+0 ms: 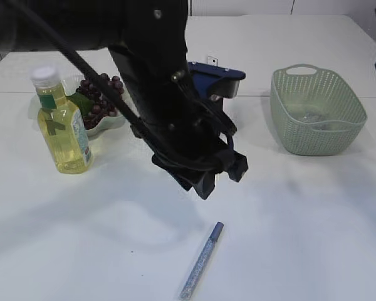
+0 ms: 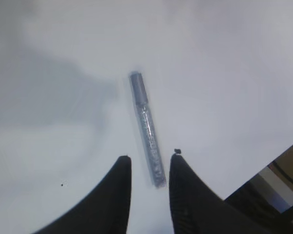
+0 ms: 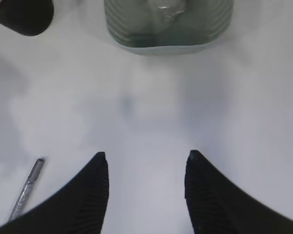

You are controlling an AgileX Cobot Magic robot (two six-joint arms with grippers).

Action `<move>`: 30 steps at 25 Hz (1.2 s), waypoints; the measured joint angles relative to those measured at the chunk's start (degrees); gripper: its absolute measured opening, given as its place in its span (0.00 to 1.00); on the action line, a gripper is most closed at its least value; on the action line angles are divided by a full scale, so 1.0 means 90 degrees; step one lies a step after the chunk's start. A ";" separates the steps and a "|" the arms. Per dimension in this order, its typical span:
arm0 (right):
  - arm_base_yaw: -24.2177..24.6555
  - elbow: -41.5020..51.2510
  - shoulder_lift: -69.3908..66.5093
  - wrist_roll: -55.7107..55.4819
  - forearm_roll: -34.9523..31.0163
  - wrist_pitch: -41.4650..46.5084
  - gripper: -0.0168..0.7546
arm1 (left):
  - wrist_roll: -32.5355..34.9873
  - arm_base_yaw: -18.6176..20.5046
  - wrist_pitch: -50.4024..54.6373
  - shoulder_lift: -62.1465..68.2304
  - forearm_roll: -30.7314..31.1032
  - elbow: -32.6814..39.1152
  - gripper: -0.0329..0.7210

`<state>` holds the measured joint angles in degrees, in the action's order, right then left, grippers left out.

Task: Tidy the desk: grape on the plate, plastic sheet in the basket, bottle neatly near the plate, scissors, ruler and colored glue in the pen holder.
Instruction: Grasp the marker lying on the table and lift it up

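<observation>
While your left gripper (image 2: 150,163) hung with jaws apart, the slim silver glitter glue pen (image 2: 146,127) lay lengthwise just ahead of it, nearer than to your right arm.

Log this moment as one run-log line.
left claw: open above glue pen | right claw: open, empty | grapes: plated | bottle: upright

We see a chunky matte-black arm (image 1: 169,94), black cables along it, maybe one screw, black ribbed end effector (image 2: 149,157) fingers.

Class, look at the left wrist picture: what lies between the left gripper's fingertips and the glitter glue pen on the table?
Nothing: in the left wrist view the left gripper hangs open over the glue pen, with only bare white table around it.
</observation>
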<state>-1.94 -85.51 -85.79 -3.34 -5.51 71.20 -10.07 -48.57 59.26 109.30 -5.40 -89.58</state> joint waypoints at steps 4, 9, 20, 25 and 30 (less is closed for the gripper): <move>0.0196 0.0000 0.0009 0.0000 0.0127 0.0000 0.55 | 0.0000 -0.0014 0.0253 0.0326 -0.0103 0.0000 0.32; 0.0195 0.0000 -0.0028 0.0000 -0.0097 0.0000 0.55 | 0.0000 -0.0014 0.0310 0.0841 -0.0470 -0.0011 0.34; 0.0195 0.0000 -0.0101 0.0000 -0.0297 0.0000 0.55 | -0.0146 -0.0136 0.0201 0.1605 -0.0552 -0.0010 0.36; 0.0195 0.0000 -0.0101 0.0000 -0.0323 0.0000 0.55 | -0.0156 -0.0180 0.0088 0.1684 -0.0503 -0.0014 0.36; 0.0195 0.0000 -0.0101 0.0000 -0.0363 0.0000 0.55 | -0.0246 -0.0188 -0.0128 0.1684 -0.0340 -0.0014 0.36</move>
<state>-0.19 -85.51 -86.71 -3.34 -8.78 71.20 -12.29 -50.26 58.11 124.46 -8.46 -89.71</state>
